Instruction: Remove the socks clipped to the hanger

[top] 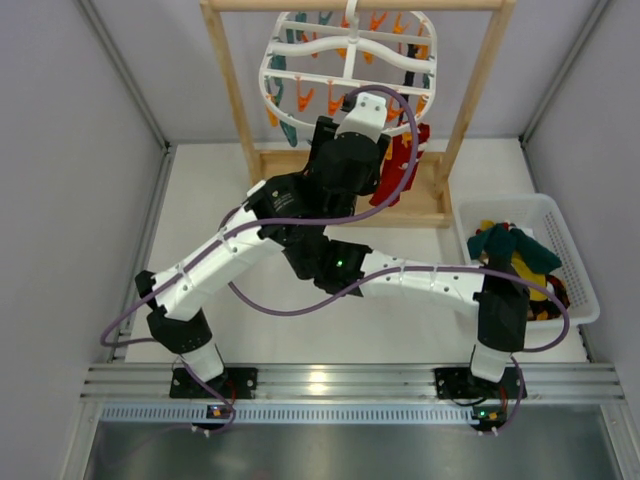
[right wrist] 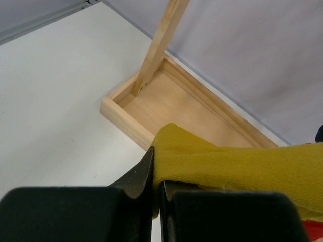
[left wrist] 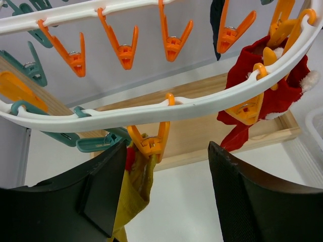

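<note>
you're freeing the mustard sock [left wrist: 137, 187] pinned by an orange clip [left wrist: 150, 141] under the hanger [left wrist: 166, 112]: the right end effector [right wrist: 154, 169] grips its fabric, the left end effector [left wrist: 167, 164] gapes around it, so next, probably pinch that clip or tug downward.

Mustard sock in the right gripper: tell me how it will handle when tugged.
Likely floppy: the mustard sock bulges and folds where the right gripper pinches it. Probably light, as one small orange clip holds it up. The knit looks grippy, so slipping seems unlikely; it may stretch before releasing.
</note>
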